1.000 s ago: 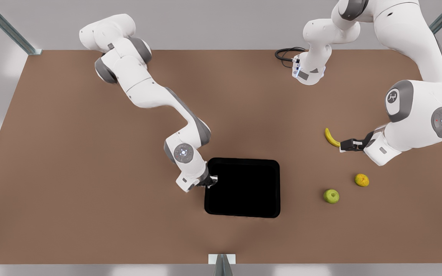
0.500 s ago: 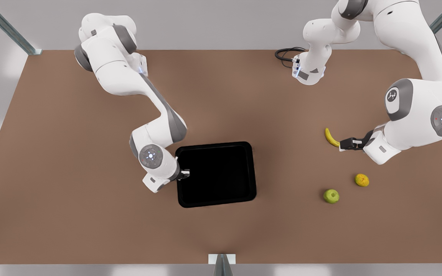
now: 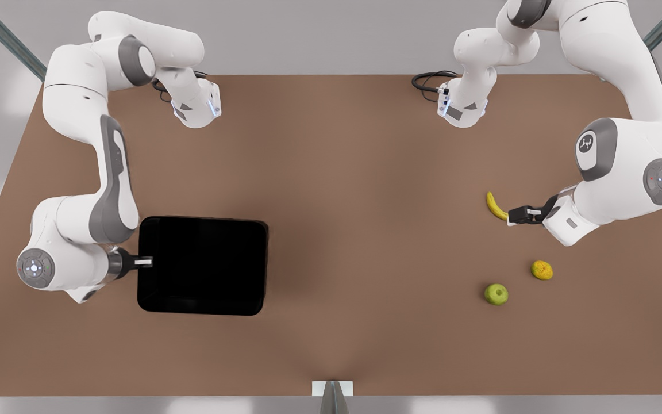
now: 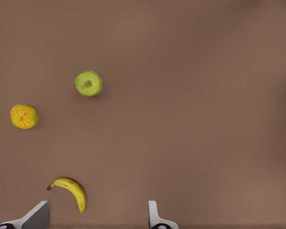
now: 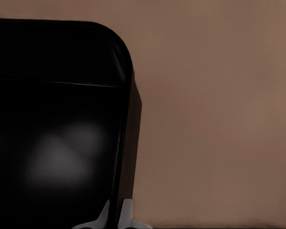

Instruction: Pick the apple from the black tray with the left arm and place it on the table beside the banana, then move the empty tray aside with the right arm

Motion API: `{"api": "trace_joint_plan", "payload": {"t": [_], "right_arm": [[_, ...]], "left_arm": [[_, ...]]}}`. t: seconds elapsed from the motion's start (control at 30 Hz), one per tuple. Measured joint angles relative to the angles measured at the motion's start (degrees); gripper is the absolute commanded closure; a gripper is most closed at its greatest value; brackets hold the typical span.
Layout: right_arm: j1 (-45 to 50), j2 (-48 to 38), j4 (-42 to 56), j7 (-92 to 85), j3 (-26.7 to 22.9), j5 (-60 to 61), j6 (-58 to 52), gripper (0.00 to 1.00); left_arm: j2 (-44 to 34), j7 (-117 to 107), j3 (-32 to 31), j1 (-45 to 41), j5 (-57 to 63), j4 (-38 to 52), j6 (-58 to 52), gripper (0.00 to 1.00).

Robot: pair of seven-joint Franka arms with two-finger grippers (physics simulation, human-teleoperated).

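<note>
Your right gripper (image 3: 146, 262) is pinching the rim of the glossy black rectangular tray (image 3: 203, 265) at its left edge, on the front view's left of the matte brown table (image 3: 354, 172). Your left gripper (image 3: 516, 214), fingers spread apart, is hovering just beside the slim curved yellow banana (image 3: 496, 206). The small yellow-green apple (image 3: 496, 294) is sitting on the table nearer you, beside a bumpy yellow-orange fruit (image 3: 542, 269).
</note>
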Motion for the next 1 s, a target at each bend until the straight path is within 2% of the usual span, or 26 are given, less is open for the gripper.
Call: {"api": "trace_joint_plan", "payload": {"t": [0.17,0.6,0.63,0.73,0.8,0.87,1.0], "right_arm": [[-1.7,0.0,-0.1,-7.9,-4.0,0.1,-2.2,0.76],[-3.8,3.9,-0.2,-21.5,-4.8,-0.9,-2.1,0.73],[-3.8,4.4,-0.2,-22.2,-4.9,-1.2,-1.7,0.67],[-3.7,5.2,-0.3,-23.7,-5.0,-1.9,-0.6,0.16],[-3.6,5.4,-0.3,-24.4,-5.0,-2.1,0.0,0.0],[-3.5,4.1,-0.2,-24.9,-4.5,-2.1,0.2,0.0],[-3.2,-6.0,0.0,-24.7,2.4,-2.0,-1.7,0.0]], "left_arm": [[-0.1,0.0,0.0,0.0,0.0,-0.3,0.0,0.0],[-0.1,-0.1,0.0,-0.1,0.0,-0.3,0.1,0.0],[-0.2,-0.1,-0.1,-0.1,0.0,-0.3,0.2,0.0],[-0.2,-0.1,-0.1,-0.1,0.0,-0.3,0.2,0.0],[-0.2,-0.1,-0.1,-0.2,0.0,-0.2,0.2,0.0],[-0.1,-0.1,-0.2,-0.2,0.0,0.5,0.3,0.0],[0.2,-0.1,-0.6,-1.0,2.5,1.2,0.3,0.0]]}}
